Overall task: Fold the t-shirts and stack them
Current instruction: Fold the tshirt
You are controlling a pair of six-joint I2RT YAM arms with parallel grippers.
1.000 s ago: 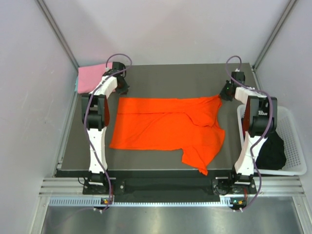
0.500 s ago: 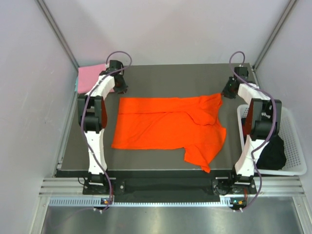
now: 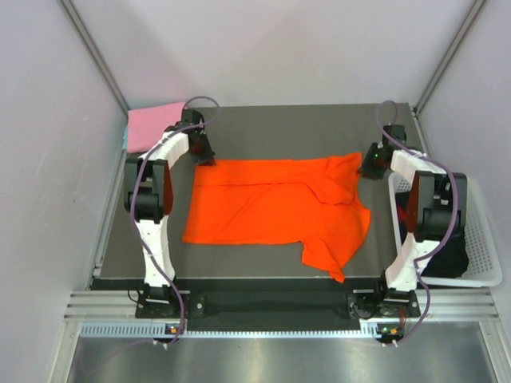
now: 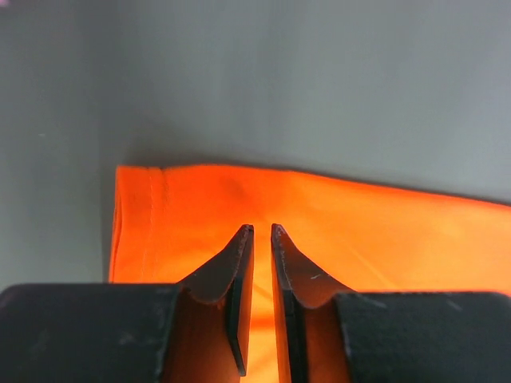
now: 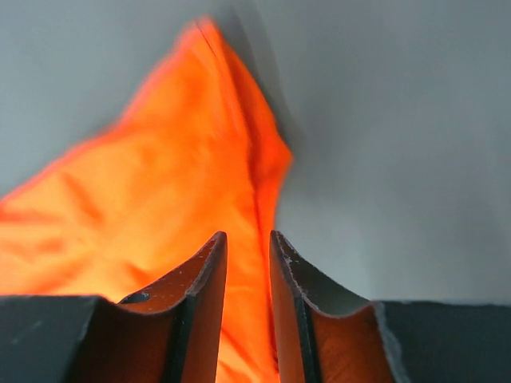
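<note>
1. From the top, the orange shirt (image 3: pixel 271 209) lies spread on the table (image 3: pixel 295 128), with the pink shirt (image 3: pixel 152 126) at its far left corner.
2. Left wrist: the left claw (image 4: pixel 261 230) is open a crack, over the orange shirt's edge.
3. Right wrist: the right claw (image 5: pixel 247 235) is open a little, over its crumpled tip.

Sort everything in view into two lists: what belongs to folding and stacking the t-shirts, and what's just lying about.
For the job:
- orange-red t-shirt, spread on the table
- pink t-shirt, at the table's far left corner

Lying about:
- white basket, right of the table
- dark cloth, inside that basket
</note>
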